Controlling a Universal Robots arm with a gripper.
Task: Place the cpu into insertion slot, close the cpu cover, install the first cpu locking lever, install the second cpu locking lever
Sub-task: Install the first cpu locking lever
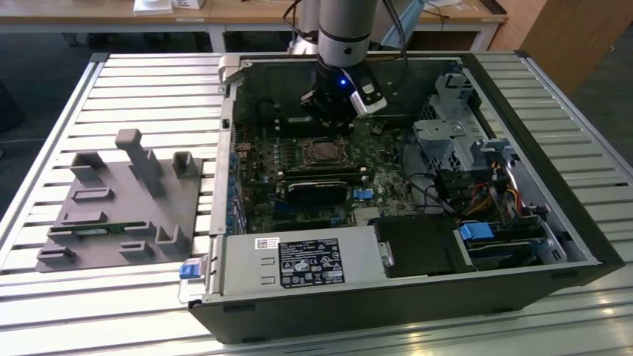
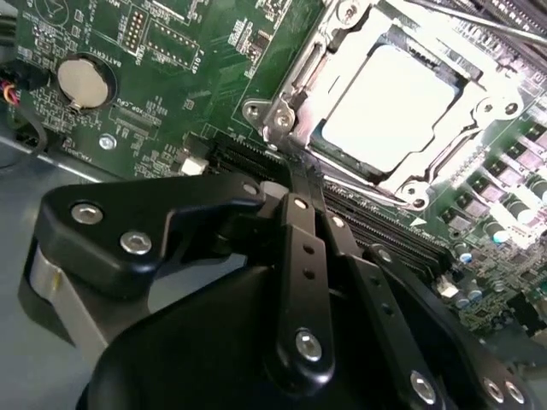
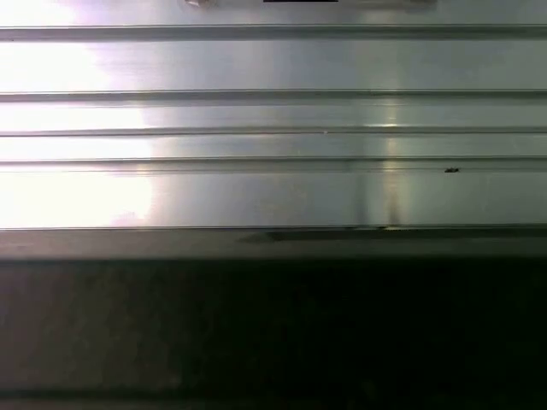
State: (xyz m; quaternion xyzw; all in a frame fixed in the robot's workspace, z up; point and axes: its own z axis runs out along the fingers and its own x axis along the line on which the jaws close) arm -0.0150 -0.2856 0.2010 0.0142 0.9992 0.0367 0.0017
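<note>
Inside an open computer case (image 1: 554, 222) lying on a slatted metal table (image 1: 59, 297), the arm's black gripper (image 1: 330, 119) hangs low over the green motherboard (image 1: 396, 178). In the second wrist view the gripper (image 2: 299, 201) shows its linkage bars drawn in close together, the fingers (image 2: 301, 222) narrow and holding nothing, their tips meeting just short of the socket's near edge.

The cpu (image 2: 395, 107), its dull silver top catching the light, already sits in the insertion slot (image 2: 320, 128), at about one o'clock from the fingertips in the second wrist view. The cpu cover (image 2: 466, 141), a thin metal frame, lies down around the chip. A thin metal lever (image 2: 479, 26) runs along the socket's far side; whether it is latched cannot be told. A round coin battery (image 2: 84, 81) sits on the board at about ten o'clock from the fingertips.

In the exterior view the socket with the cpu (image 1: 322, 152) lies at six o'clock just beyond the gripper. A grey parts holder (image 1: 118, 215) rests on the table, well apart, at the exterior view's left.

The first wrist view shows the table's bright metal slats (image 3: 273, 111).
</note>
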